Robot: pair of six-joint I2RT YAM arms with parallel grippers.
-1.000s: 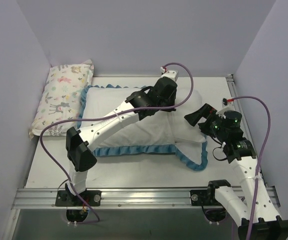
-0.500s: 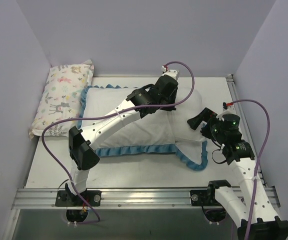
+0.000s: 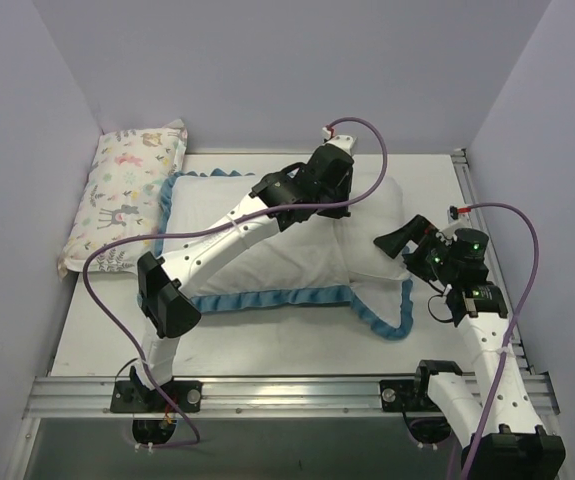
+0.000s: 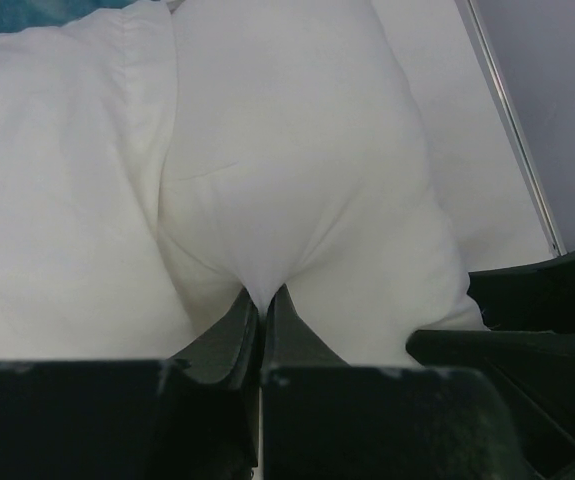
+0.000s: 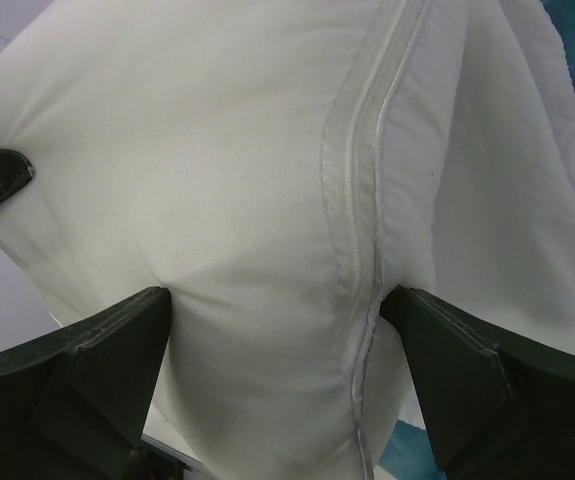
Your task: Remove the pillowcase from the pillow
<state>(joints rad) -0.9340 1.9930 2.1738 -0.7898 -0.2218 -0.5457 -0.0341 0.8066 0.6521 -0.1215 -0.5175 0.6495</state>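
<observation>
The pillowcase (image 3: 267, 260) lies white side up mid-table, with blue ruffled trim (image 3: 267, 297) along its near edge. The plain white pillow (image 3: 379, 205) bulges out of its right end. My left gripper (image 3: 337, 207) is shut on a pinch of white pillow cloth (image 4: 297, 150), just right of the pillowcase hem (image 4: 142, 120); in the left wrist view its jaws (image 4: 264, 297) meet on that fold. My right gripper (image 3: 404, 245) is open and straddles the pillow's near-right end (image 5: 217, 150). A zipper seam (image 5: 362, 200) runs between its fingers (image 5: 275, 300).
A smaller pastel animal-print pillow (image 3: 132, 195) lies against the left wall. A loose blue-trimmed flap (image 3: 392, 320) of the pillowcase spreads toward the near right. A metal rail (image 3: 287, 392) runs along the front edge and another (image 3: 472, 190) along the right side.
The left arm has stayed in place, still shut on the cloth. The right gripper has edged a little nearer the pillow's end, its jaws still wide.
</observation>
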